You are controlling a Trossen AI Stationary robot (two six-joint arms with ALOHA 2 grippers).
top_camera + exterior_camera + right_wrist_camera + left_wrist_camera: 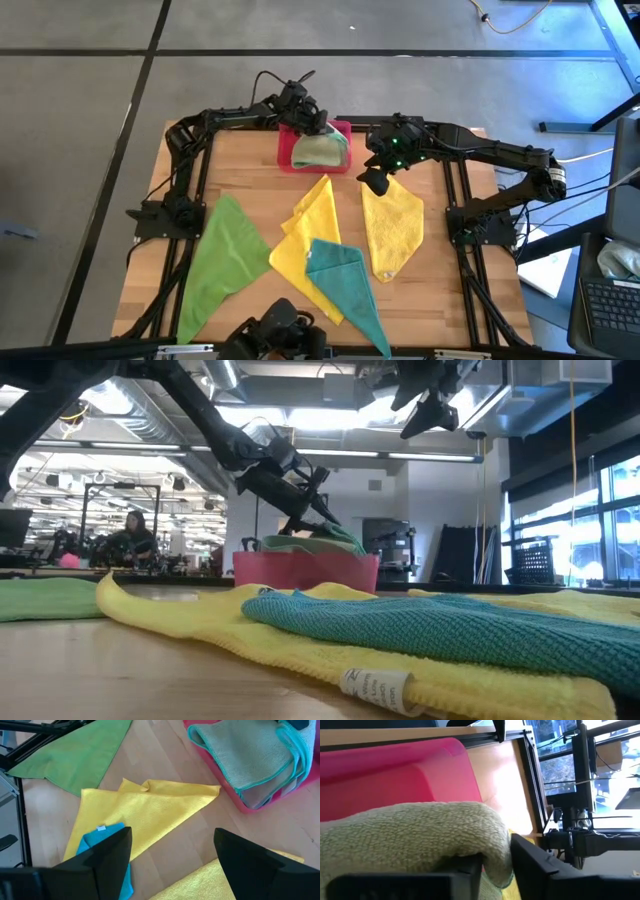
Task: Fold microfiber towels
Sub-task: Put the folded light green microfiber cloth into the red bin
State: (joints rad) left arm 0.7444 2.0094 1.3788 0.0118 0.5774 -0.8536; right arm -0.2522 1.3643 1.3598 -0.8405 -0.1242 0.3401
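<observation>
in the high view the left gripper (312,122) was over the pink tray (342,128) at the upper middle of the frame, on the far edge of the wooden table (440,260). the pale olive towel (320,150) lay folded inside the tray. the left wrist view showed what the high view did not: the olive towel (415,832) bulged just above the left fingers (540,865), with the pink wall (395,770) behind it. whether the fingers gripped the cloth or only touched it, i cannot tell.

the right gripper (376,180) hung to the right of the tray, above the table. in the right wrist view its fingers (107,852) stood wide apart and held nothing. this view also showed that the folded towel (240,755) in the tray had a teal border, which the high view did not give clearly.

four towels lay flat on the table in the high view: the bright green towel (222,262) at the lower left, one yellow towel (310,235) in the middle, the teal towel (345,285) partly over it, and the second yellow towel (392,228) to the right.

the low view showed the teal towel (420,625) resting on the yellow one (200,625) near the camera, the tray (305,572) behind them, and a person seated far behind at the left of the frame.
</observation>
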